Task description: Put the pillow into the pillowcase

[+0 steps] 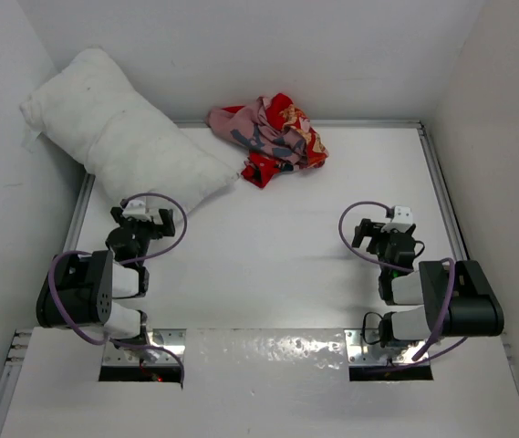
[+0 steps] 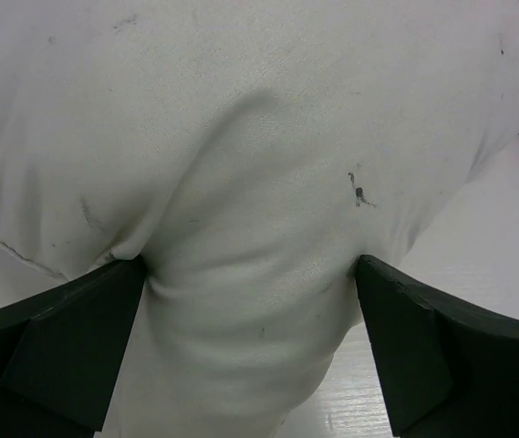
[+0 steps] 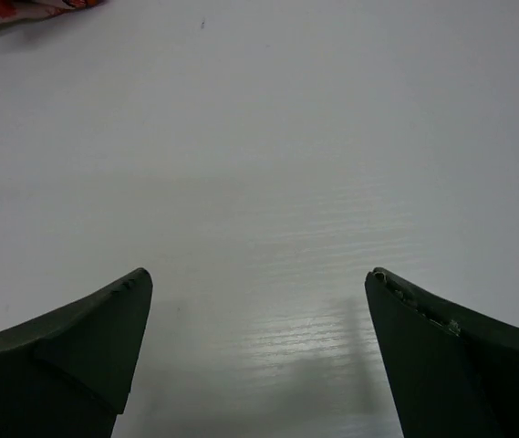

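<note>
The plump white pillow (image 1: 122, 137) lies slantwise at the back left, its far end propped against the left wall. My left gripper (image 1: 145, 217) is at the pillow's near edge. In the left wrist view the pillow (image 2: 259, 137) fills the frame and bulges between the fingers of the left gripper (image 2: 250, 274), which stands open with the fabric touching both tips. The red pillowcase (image 1: 273, 137) lies crumpled at the back middle against the rear wall. My right gripper (image 1: 379, 230) hovers open over bare table at the right (image 3: 257, 283), with a corner of the pillowcase (image 3: 22, 7) far ahead of it.
White walls close in the table on the left, back and right. A metal rail (image 1: 441, 192) runs along the right side of the table. The arm bases stand on metal plates (image 1: 268, 347) at the near edge.
</note>
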